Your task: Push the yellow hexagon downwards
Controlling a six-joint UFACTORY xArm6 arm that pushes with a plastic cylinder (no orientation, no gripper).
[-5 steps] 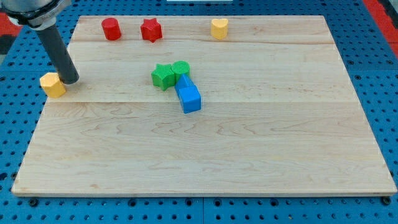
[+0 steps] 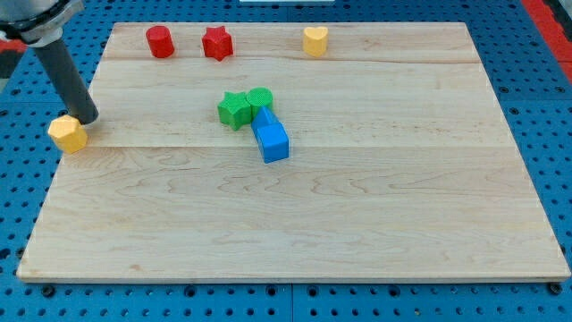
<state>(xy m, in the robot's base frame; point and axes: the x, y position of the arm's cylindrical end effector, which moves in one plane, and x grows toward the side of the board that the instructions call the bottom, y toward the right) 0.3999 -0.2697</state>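
Now my tip touches the upright yellow hexagon, no long axis; end effector jawless.

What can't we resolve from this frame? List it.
All in the camera view:
- Contact between my tip and the yellow hexagon: the two overlap in the image, so touching or just apart is unclear.
- Arm above the rod: cut off by the view's top-left corner.
- Second blue block behind the blue block: mostly hidden, shape unclear.
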